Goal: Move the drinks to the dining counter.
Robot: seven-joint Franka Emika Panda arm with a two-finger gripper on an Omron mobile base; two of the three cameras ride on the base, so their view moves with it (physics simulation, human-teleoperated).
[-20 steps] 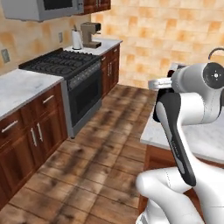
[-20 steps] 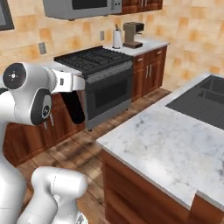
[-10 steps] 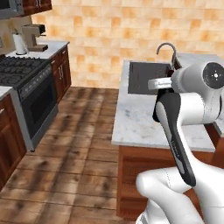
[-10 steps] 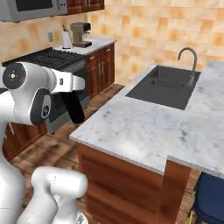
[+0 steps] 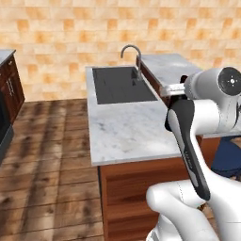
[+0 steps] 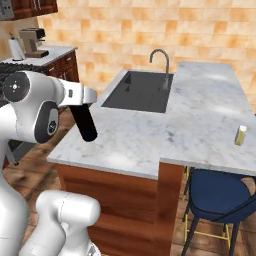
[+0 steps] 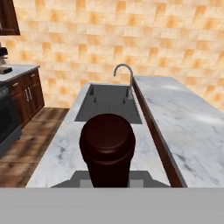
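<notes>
One wine bottle (image 6: 85, 122) hangs upright, base down, in the tool (image 6: 86, 96).

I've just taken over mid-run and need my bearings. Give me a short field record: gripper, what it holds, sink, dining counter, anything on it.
gripper: shut on the bottle, held beside the arm, off the marble
bottle: dark; its round top faces the hand camera
sink: black basin in the lower marble top, faucet at its right edge
dining counter: raised marble slab, right of the sink
on dining counter: one small yellowish thing near the right edge; too small to identify
stool: blue seat under the slab
</notes>
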